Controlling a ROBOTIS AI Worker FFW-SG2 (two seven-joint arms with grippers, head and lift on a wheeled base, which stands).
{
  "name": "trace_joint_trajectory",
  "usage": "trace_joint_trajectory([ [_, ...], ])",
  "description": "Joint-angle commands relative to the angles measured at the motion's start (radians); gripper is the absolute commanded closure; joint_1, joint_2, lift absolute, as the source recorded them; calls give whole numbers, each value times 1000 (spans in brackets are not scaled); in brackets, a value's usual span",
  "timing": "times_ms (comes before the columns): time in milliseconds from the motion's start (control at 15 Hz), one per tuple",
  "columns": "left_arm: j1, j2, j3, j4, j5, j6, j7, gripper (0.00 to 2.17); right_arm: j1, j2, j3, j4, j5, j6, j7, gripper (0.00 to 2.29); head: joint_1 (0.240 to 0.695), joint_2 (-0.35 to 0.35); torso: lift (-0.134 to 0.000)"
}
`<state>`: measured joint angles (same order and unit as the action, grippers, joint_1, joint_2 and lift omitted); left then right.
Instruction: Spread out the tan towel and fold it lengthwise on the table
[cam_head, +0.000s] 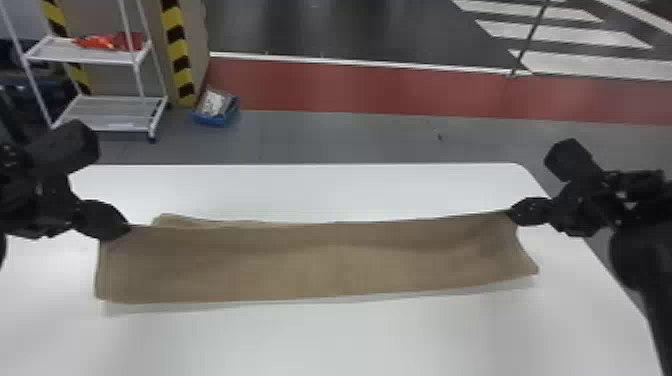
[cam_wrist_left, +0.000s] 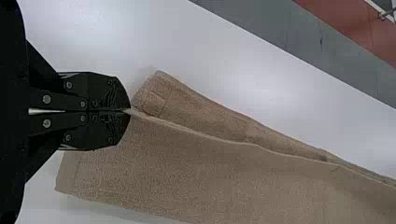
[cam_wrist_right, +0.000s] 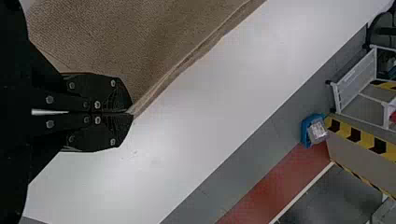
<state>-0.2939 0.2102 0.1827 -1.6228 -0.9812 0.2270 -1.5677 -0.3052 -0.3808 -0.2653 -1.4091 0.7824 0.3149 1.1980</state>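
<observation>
Tan towel (cam_head: 320, 265) stretched across mid-frame
Left pincer (cam_head: 128, 229) and right pincer (cam_head: 511, 213) clamp its upper edge over the bench (cam_head: 320, 340); best move both at 1 pace, edge taut, then lower gently so the layers align.

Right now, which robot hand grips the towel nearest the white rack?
The left gripper: its jaws pinch the towel at the end nearest the rack; the right gripper holds the opposite end.

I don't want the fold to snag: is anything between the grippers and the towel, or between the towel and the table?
Nothing visible. The left gripper and right gripper pinch the tan towel directly, and no object shows between it and the table.
</observation>
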Motion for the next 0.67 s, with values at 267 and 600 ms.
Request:
trace_joint_trajectory([
  [267,-70,-8,-43,101,-11,-13,9,2007,-57,5,26,101,41,3,0,1305,695,-153,-124],
  [600,-111,-5,-46,141,-16,-13,20,2007,-78,3,17,137,55,3,0,1305,695,-156,-124],
])
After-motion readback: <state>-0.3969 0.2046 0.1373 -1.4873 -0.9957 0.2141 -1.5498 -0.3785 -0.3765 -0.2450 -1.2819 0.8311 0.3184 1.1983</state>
